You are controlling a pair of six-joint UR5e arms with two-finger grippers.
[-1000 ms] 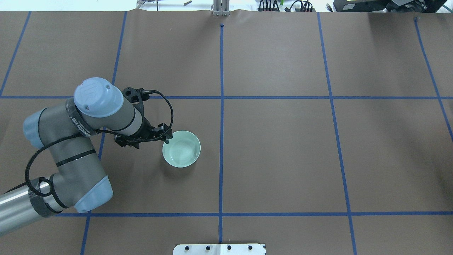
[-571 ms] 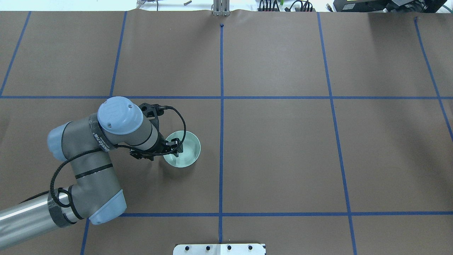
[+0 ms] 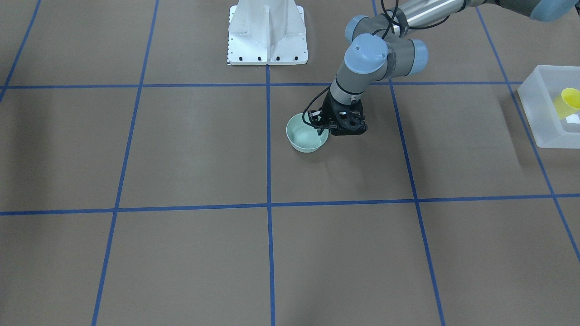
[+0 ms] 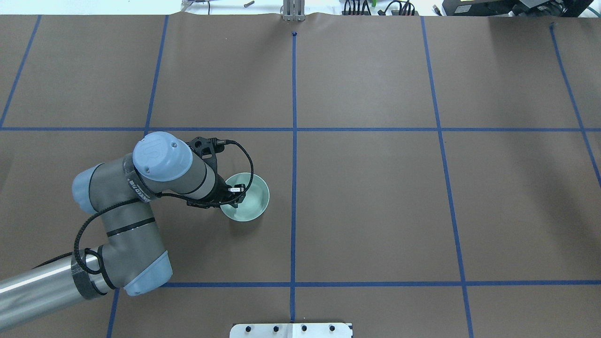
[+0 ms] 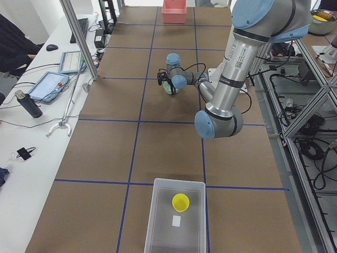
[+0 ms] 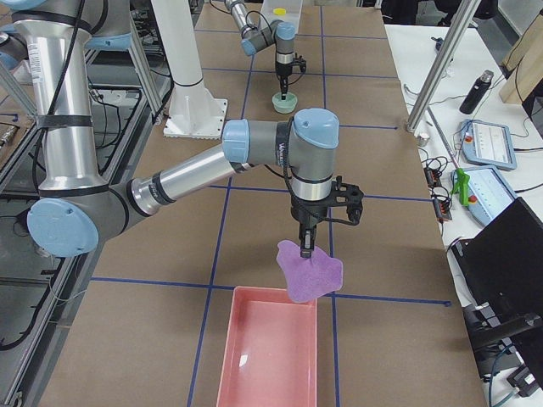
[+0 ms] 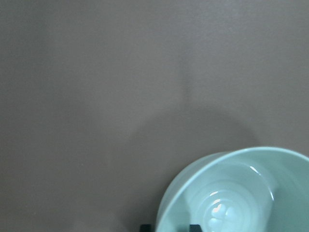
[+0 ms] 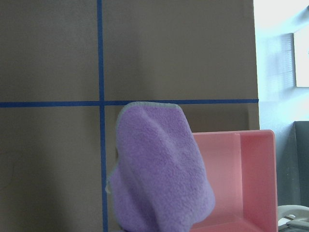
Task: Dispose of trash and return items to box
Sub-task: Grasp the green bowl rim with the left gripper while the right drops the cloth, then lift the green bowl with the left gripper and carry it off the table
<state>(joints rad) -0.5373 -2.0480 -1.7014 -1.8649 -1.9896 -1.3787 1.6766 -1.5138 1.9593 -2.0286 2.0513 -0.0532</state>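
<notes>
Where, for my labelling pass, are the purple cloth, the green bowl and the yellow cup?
purple cloth [image 6: 310, 275]: exterior right view, middle of the hanging fabric.
green bowl [image 4: 253, 204]: overhead exterior view, bare inside surface.
yellow cup [image 5: 180, 202]: exterior left view, inside its open mouth.

The mint-green bowl [image 7: 241, 193] is shining like smooth plastic. The purple cloth [image 8: 159, 169] is looking soft and fuzzy. The brown paper [image 4: 375, 206] is looking dull and flat. The box [image 5: 159, 232] is looking like cloudy plastic.

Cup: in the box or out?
In. The yellow cup sits on the floor of the box, beside the white label.
</notes>
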